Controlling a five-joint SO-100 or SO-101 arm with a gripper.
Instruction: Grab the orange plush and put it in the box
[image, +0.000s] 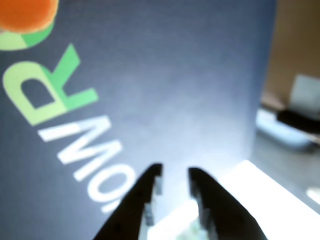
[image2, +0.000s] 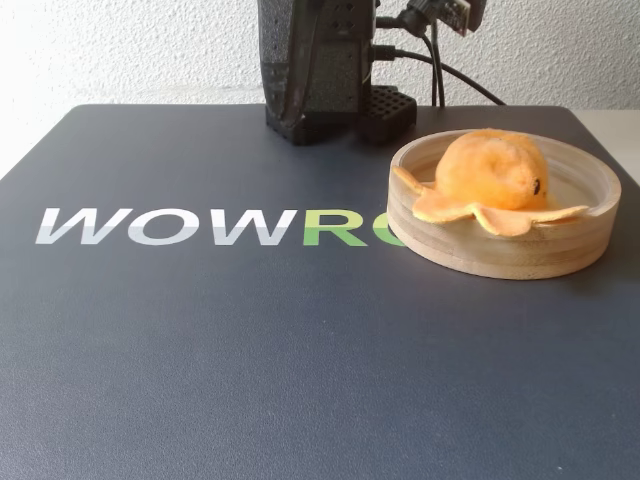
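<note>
The orange plush sits inside the box, its flat tentacles draped over the near rim in the fixed view. In my wrist view it is only an orange blur at the top left corner, well apart from my pincer, whose dark fingers stand slightly parted with nothing between them, over the dark lettered worktop
</note>
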